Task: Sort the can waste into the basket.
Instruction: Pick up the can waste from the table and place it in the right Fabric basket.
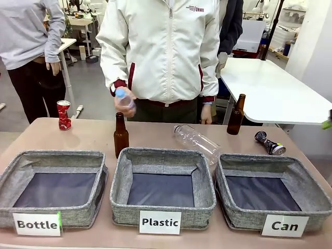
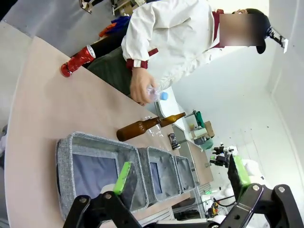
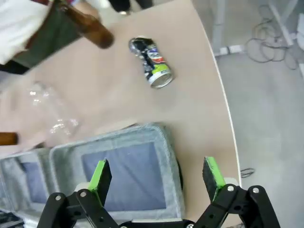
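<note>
1. Front view: the red can (image 1: 63,115) stands upright at the far left of the bench (image 1: 93,136), well apart from the basket (image 1: 259,160) labelled "Can" at the near right. The blue-silver can (image 1: 270,143) lies on its side just beyond that basket's far rim.
2. Judgement: both cans are likely light, thin-walled and slick, and their creases are stiff. A pinch across the crushed middle should hold better than one on the rounded ends.
3. Left wrist view: the fingers of the left gripper (image 2: 182,175) are apart and hold nothing. The red can (image 2: 77,61) is crumpled, has white marks, and sits near the bench's far edge.
4. Right wrist view: the fingers of the right gripper (image 3: 157,173) are apart and empty, above the basket (image 3: 166,142). The blue-silver can (image 3: 152,61) lies beyond it. Its body is dented and dark, and its silver end faces the basket. It may roll if nudged.
</note>
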`<state>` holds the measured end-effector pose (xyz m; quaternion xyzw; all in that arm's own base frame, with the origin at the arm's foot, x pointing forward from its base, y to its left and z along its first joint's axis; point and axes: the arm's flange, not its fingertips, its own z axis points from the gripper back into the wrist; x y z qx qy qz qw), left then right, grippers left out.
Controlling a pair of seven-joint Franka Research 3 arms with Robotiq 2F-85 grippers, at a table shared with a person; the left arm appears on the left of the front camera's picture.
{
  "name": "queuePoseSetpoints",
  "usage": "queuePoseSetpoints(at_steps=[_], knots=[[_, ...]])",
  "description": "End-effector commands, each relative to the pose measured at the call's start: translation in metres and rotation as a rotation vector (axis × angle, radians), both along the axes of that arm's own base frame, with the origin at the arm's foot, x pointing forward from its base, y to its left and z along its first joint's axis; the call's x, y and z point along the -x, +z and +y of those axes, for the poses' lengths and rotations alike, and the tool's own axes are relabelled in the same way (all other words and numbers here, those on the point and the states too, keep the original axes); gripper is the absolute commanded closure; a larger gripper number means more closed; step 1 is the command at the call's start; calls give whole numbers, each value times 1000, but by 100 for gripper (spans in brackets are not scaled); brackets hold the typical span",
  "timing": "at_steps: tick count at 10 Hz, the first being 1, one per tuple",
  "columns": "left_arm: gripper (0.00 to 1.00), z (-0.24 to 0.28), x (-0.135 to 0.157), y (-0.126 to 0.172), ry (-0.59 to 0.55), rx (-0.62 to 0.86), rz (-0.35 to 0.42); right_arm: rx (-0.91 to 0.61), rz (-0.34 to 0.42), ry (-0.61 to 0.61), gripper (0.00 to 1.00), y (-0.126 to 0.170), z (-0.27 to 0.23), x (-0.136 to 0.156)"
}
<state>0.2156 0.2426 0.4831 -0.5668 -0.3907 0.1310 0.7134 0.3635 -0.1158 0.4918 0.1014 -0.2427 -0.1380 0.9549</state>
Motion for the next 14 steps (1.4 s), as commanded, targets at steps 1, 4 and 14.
queuePoseSetpoints(at_steps=[1,4,14], knots=[[0,1,0,1,-1,-4,-35,101,71,28,0,-18,18,-16],[0,1,0,1,-1,-4,-35,35,-96,-31,0,-5,14,14],[0,1,0,1,-1,-4,-35,245,415,276,0,-63,65,-191]])
